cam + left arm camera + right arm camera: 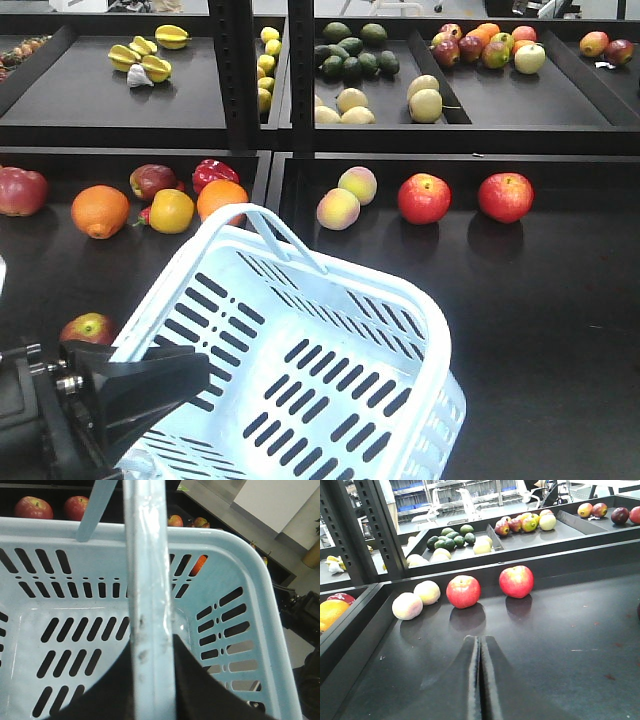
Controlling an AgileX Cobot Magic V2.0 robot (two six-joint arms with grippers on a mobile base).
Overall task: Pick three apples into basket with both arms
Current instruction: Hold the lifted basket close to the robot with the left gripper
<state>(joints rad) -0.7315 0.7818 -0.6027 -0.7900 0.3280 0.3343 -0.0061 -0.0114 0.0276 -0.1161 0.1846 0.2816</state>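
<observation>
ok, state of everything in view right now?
Left gripper: shut on basket handle.
Basket: empty, tilted.
Right gripper: shut, empty.
Middle apple: on shelf, untouched.
Right apple: on shelf, untouched.
Left apple: on shelf beside basket, untouched.

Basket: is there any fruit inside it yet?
No fruit shows in the basket, only bare slotted plastic. The left claw, gripping the handle, covers one corner, so that part cannot be checked.
</observation>
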